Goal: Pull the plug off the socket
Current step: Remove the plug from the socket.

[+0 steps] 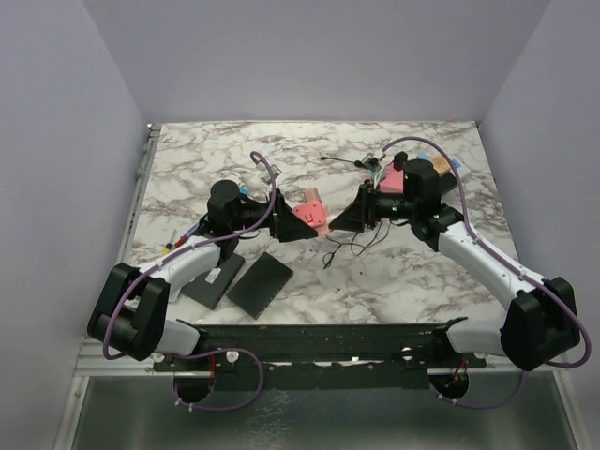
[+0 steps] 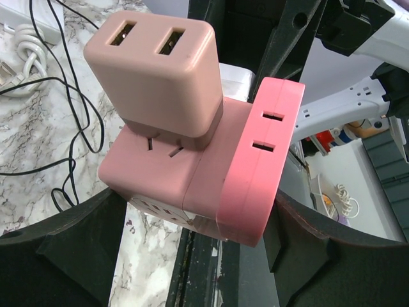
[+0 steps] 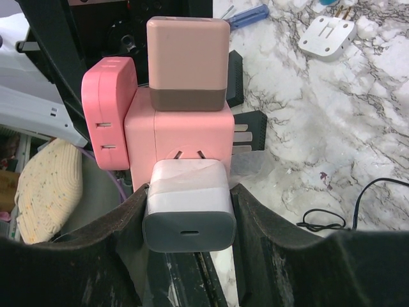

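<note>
Evidently the left gripper (image 2: 195, 201) clamped the pink socket (image 2: 160, 173) between both arms. The right gripper (image 3: 188, 192) had closed on the white plug (image 3: 187, 220), whose long axis pointed straight away from the socket.

Left gripper (image 1: 295, 223) and right gripper (image 1: 339, 220) — face to face, clamped.

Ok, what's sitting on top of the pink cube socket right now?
A beige two-port USB charger is plugged into the upper face of the pink cube socket; its prongs are hidden inside. The left pincer holds the socket, the right pincer a white charger.
</note>
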Controlling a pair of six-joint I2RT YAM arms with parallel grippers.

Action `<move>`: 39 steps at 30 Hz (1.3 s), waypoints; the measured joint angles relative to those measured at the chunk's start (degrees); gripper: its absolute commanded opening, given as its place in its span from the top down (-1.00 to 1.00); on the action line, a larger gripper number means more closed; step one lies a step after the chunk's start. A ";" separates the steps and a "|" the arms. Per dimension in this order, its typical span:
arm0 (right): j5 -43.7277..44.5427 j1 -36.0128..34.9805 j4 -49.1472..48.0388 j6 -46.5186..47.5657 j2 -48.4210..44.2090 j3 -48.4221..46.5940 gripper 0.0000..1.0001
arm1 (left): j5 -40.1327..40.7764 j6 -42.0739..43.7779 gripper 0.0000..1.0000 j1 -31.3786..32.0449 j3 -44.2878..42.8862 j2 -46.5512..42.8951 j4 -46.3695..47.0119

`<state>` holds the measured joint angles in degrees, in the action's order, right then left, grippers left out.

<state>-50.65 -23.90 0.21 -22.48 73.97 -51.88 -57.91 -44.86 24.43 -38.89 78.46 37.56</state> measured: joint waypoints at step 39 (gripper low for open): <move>2.47 -1.88 3.34 2.03 2.86 -3.30 0.99 | -2.03 0.44 1.00 -2.73 0.04 0.70 -0.09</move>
<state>-48.18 -25.78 3.55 -20.45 76.84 -55.18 -59.94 -44.42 21.69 -38.85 79.15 37.47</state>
